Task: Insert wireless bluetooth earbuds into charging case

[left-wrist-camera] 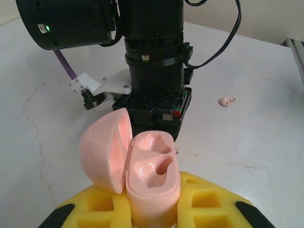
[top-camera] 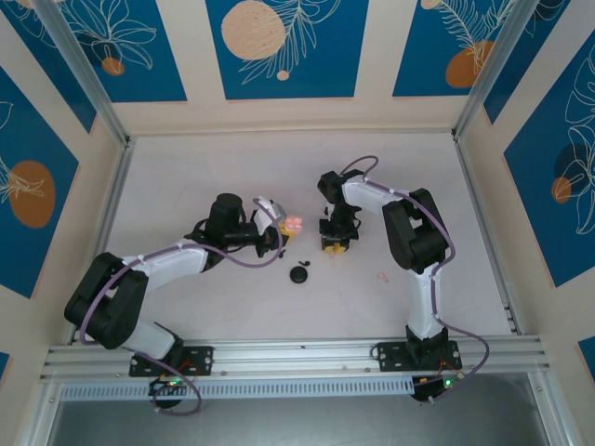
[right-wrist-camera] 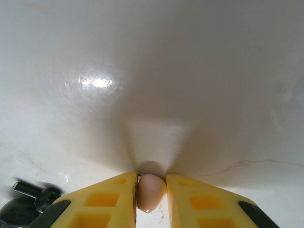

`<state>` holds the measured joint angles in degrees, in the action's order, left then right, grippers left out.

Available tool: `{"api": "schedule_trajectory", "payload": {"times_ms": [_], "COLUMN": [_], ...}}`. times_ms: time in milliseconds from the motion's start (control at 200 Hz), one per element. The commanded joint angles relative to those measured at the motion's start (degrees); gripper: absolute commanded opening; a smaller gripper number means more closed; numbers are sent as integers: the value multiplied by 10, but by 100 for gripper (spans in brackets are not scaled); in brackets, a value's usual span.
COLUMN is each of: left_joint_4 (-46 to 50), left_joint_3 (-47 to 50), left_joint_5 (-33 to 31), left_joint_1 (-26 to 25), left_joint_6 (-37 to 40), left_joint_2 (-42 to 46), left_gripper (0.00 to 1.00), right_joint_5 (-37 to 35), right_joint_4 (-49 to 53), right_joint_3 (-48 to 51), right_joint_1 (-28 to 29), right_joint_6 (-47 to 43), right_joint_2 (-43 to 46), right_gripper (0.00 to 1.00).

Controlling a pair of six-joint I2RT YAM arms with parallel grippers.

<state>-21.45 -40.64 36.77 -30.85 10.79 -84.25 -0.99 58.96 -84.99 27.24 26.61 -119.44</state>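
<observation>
My left gripper point(left-wrist-camera: 154, 198) is shut on the pink charging case point(left-wrist-camera: 153, 183), which it holds upright between its yellow fingers. The lid point(left-wrist-camera: 104, 149) hangs open to the back, and both wells are empty. From above, the case point(top-camera: 293, 223) sits mid-table at the left gripper point(top-camera: 282, 224). My right gripper point(right-wrist-camera: 152, 180) is down at the table surface, shut on a pale pink earbud point(right-wrist-camera: 151, 192) pinched between its yellow fingers point(right-wrist-camera: 109, 197). In the top view the right gripper point(top-camera: 335, 245) stands just right of the case. A second pink earbud point(top-camera: 381, 276) point(left-wrist-camera: 227, 100) lies loose on the table.
A black round case point(top-camera: 299, 274) lies on the table in front of both grippers, and its dark edge point(right-wrist-camera: 26, 202) shows at the lower left of the right wrist view. The right arm's wrist point(left-wrist-camera: 154, 71) stands close to the right of the pink case. Walls ring the white table point(top-camera: 214, 167).
</observation>
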Motion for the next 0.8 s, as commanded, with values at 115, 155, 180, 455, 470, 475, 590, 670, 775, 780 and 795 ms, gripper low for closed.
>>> {"api": "schedule_trajectory", "payload": {"times_ms": [115,155,180,455,470,475,590,670,775,780,795], "left_joint_4": [-12,-18,-22,-85,-87,-88,-93,-101,-114,-114,-117], "left_joint_3": [-1,-1,-1,-2,-3,-3,-13,-23,-30,-31,-31], "left_joint_5": [11,14,15,37,38,38,40,46,53,53,54], "left_joint_1": [6,5,5,-2,-2,-2,-5,-7,-8,-8,-8], "left_joint_6": [-12,-17,-18,-52,-52,-53,-57,-63,-75,-75,-77], "left_joint_2": [-23,-31,-36,-98,-101,-102,-122,-134,-150,-151,-153], "left_gripper": [14,14,14,12,12,12,12,12,12,12,12], "right_joint_5": [-21,-19,-19,-16,-14,-14,-16,-16,-14,-14,-13], "right_joint_4": [-47,-65,-75,-230,-239,-241,-294,-331,-383,-383,-391], "right_joint_3": [51,65,74,184,190,192,234,260,290,290,294], "right_joint_1": [3,2,1,-11,-12,-12,-23,-31,-35,-35,-35], "right_joint_6": [17,20,22,24,24,24,31,32,29,29,28], "right_joint_2": [29,45,53,154,160,162,202,229,266,266,272], "right_gripper": [20,20,20,19,20,20,20,20,20,20,20]}}
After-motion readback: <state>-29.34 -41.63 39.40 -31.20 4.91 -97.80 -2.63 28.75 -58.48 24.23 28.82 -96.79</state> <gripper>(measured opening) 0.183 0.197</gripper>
